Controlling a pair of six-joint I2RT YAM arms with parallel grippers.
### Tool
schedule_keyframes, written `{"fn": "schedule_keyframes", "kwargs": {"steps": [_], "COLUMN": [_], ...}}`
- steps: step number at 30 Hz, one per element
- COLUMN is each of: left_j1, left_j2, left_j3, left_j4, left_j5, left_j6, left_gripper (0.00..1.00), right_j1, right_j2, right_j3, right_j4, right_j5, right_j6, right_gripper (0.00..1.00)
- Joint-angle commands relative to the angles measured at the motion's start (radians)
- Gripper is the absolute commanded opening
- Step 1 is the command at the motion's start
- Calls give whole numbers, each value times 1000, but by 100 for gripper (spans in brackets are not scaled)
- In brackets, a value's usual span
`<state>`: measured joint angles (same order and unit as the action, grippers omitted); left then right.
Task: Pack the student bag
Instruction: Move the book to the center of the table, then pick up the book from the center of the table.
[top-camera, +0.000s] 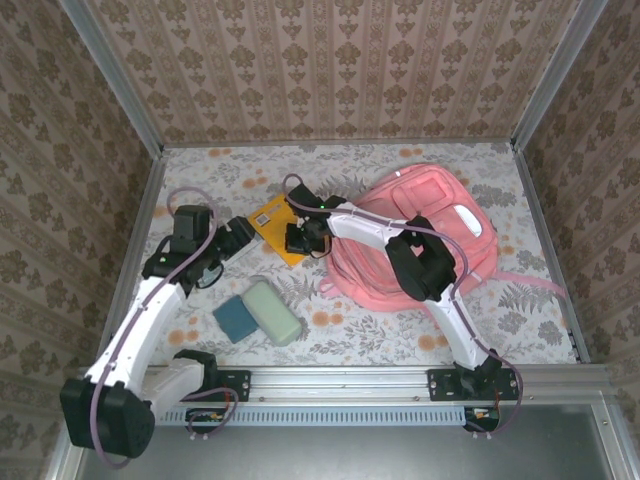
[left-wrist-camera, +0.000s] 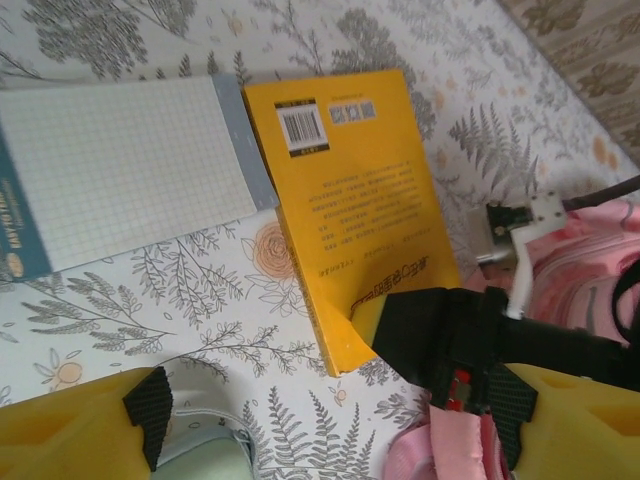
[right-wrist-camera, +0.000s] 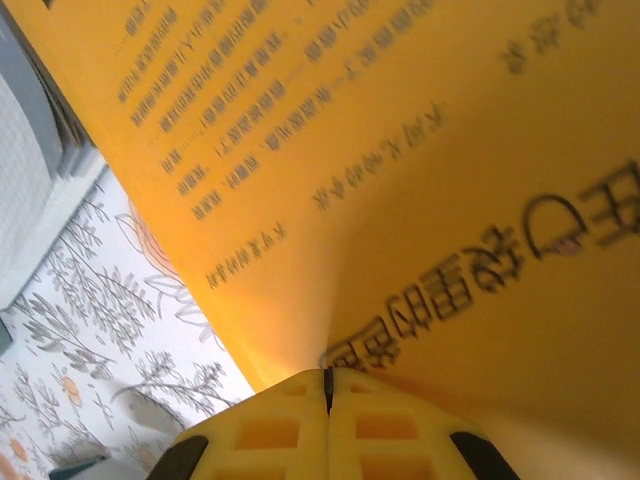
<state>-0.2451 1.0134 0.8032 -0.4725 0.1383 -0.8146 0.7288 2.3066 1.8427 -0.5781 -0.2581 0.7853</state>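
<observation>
Brown flowery paper covers the walls, and a cloth with leaves and orange flowers covers the surface. Biggest of all is the student bag, a pink backpack that lies flat on the right half of the surface. Its white patch faces up and one pink strap trails off to the right. The right arm reaches across the front of the bag to the left. Just left of the bag lies a yellow book with black writing and a bar code on its cover. A pad of squared paper with a grey edge sits right beside the book on its other side, touching it. Nearer the arms there is a pale green case, and a smaller blue thing lies tight against its left side. The right hand is at the corner of the book that is next to the bag. Its yellow fingers are pressed tight together and touch the cover, but I cannot tell if a bit of the cover is caught between them. The left hand hangs over the pad and the book with its fingers spread wide and nothing in it.
</observation>
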Motion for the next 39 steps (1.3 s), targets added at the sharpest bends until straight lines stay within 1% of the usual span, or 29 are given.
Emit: {"fn": "schedule_keyframes", "kwargs": {"steps": [1, 2, 5, 7, 9, 11, 13, 15, 18, 24, 30, 35, 39], "left_j1": [6, 6, 4, 0, -13, -30, -44, -53, -64, -73, -78, -80, -82], "left_j2": [63, 88, 149, 195, 239, 285, 328, 373, 423, 542, 620, 672, 701], "left_j3": [-38, -49, -79, -101, -104, -96, -84, -71, -57, -6, 29, 57, 65], "left_j4": [105, 125, 181, 245, 286, 312, 334, 354, 376, 411, 437, 437, 443], "left_j5": [68, 76, 82, 96, 91, 80, 69, 63, 41, 41, 47, 50, 55], "left_j6": [-22, -41, -100, -143, -167, -174, -180, -186, -193, -195, -195, -187, -181], "left_gripper": [82, 80, 75, 74, 73, 71, 69, 68, 67, 65, 65, 64, 64], "right_j1": [-13, -25, -66, -94, -116, -130, -139, -153, -158, -158, -148, -140, -126], "right_j2": [-73, -83, -93, -89, -76, -46, 8, 77, 165, 265, 271, 252, 203], "right_j3": [-17, -14, 14, 40, 71, 115, 195, 291, 389, 474, 442, 408, 327], "right_j4": [-63, -58, -59, -55, -39, -48, -89, -143, -187, -217, -231, -245, -201], "right_j5": [53, 61, 63, 69, 66, 91, 109, 101, 100, 80, 75, 13, -23], "right_j6": [-44, -60, -116, -163, -239, -295, -341, -372, -403, -420, -426, -396, -364], "right_gripper": [0, 0, 16, 21, 32, 38, 42, 45, 45, 46, 48, 46, 38]}}
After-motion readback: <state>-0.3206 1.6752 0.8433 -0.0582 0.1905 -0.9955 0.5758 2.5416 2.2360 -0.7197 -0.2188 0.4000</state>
